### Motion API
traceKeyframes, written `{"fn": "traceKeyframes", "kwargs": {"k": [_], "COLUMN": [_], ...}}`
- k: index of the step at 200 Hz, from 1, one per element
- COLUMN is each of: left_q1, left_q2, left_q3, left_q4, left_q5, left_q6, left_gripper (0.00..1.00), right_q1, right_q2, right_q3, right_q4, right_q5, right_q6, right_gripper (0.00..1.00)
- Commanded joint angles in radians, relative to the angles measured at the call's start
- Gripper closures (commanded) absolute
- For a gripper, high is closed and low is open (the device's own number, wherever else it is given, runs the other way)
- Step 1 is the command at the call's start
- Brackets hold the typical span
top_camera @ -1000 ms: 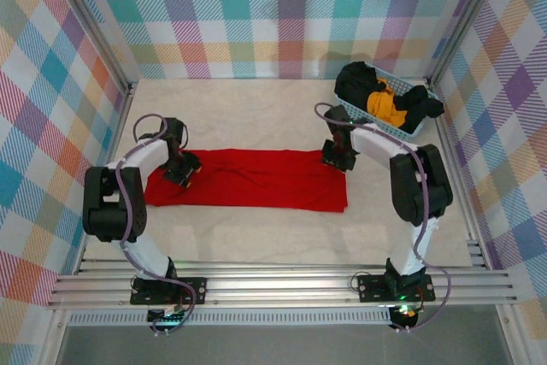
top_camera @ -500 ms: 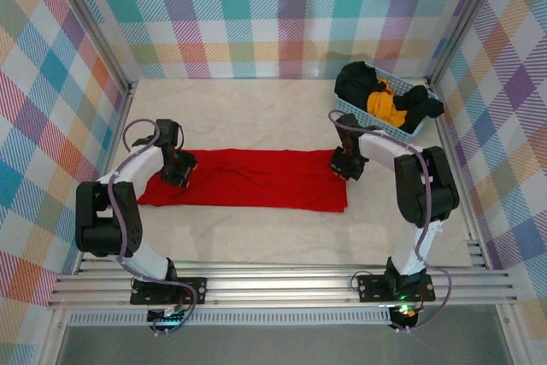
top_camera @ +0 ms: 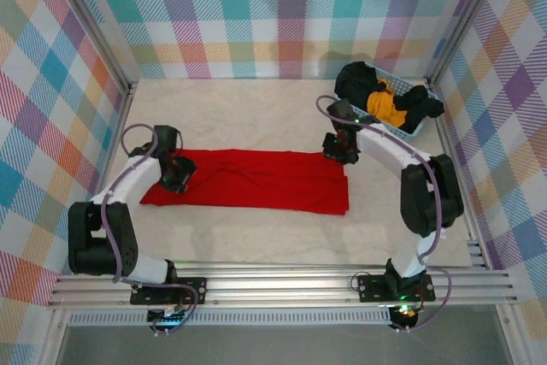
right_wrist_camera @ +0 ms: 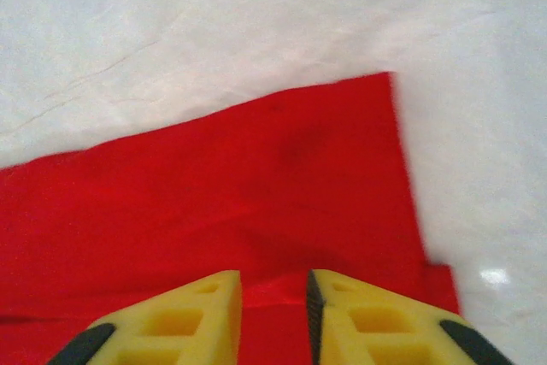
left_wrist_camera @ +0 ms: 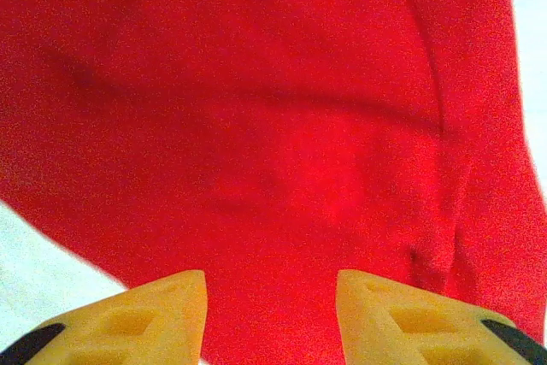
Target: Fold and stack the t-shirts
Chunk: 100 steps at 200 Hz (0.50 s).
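The bright red cloth t-shirt (top_camera: 248, 180) lay spread on our pale bench (top_camera: 256, 117); the left pincer (left_wrist_camera: 269, 297) hung released above it; the right pincer (right_wrist_camera: 273, 288) hung part open and empty above it too; a shallow pinch might slip mid-fold.

Pale flat tabletop (top_camera: 256, 117): bears every item below.
Bright red cloth t-shirt (top_camera: 248, 179): spread flat across the table's middle, long side running left to right, between the two arms.
Left two-finger gripper (top_camera: 177, 179): over the shirt's left end, towards its rear edge.
Right two-finger gripper (top_camera: 340, 151): at the shirt's rear right corner, just inside the cloth's edge.
Light blue plastic lattice basket (top_camera: 395, 131): in the table's rear right corner, behind and right of the shirt, apart from it.
Black cloth shirts (top_camera: 355, 83) and orange-yellow cloth shirt (top_camera: 385, 104): heaped in the basket, the orange-yellow one between the black ones.
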Motion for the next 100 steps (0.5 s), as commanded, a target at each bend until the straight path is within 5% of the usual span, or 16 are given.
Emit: {"fn": "traceKeyframes", "kwargs": {"k": [1, 63, 100], "left_q1": [-0.006, 0.026, 0.057], "left_q2": [0.068, 0.38, 0.656], "left_q3": [-0.037, 0.189, 0.541], "left_q4": [0.026, 0.011, -0.101], "left_q5": [0.012, -0.023, -0.015], "left_q6": [-0.068, 0.03, 0.124], "left_gripper": [0.57, 0.6, 0.61], "right_q1": [-0.007, -0.082, -0.035], "right_q2": [0.115, 0.219, 0.126], "right_q3": [0.059, 0.051, -0.083], "right_q4": [-0.085, -0.197, -0.224], "right_q5": [-0.044, -0.062, -0.113], "right_q6": [-0.091, -0.089, -0.006], "right_gripper": [0.76, 0.81, 0.83]}}
